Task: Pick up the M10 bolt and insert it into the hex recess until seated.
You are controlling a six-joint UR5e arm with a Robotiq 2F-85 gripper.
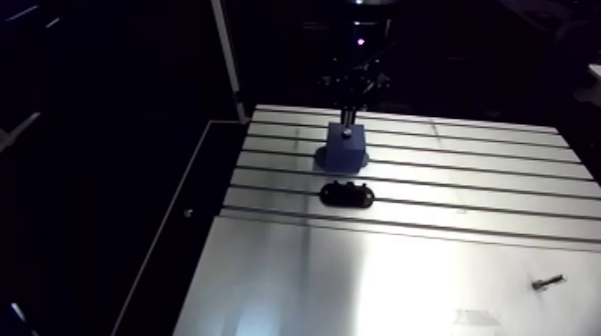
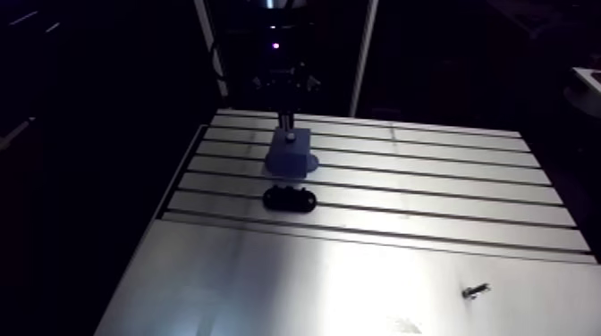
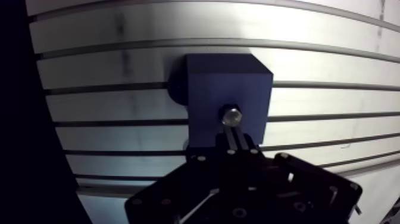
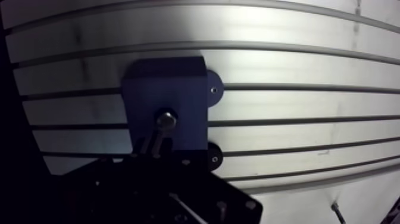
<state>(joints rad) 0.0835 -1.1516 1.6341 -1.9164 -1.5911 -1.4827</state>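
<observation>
Claw [image 3: 235, 145] was seen clamped on the M10 bolt [image 3: 231, 115], its head at the blue block [image 3: 208, 83]. Seating was judged unfinished; straight downward pressing was needed.

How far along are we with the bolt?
Pickup is done: the gripper is shut on the M10 bolt. In hand: its hex head sits at the top of the blue block. Left: confirming it is seated, which I cannot tell, then releasing.

A black oval part [image 1: 346, 194] lies on the slotted worktop [image 1: 295, 277], toward 11 o'clock from its middle. A small screw [image 1: 547, 282] lies well apart at 4 o'clock.
</observation>
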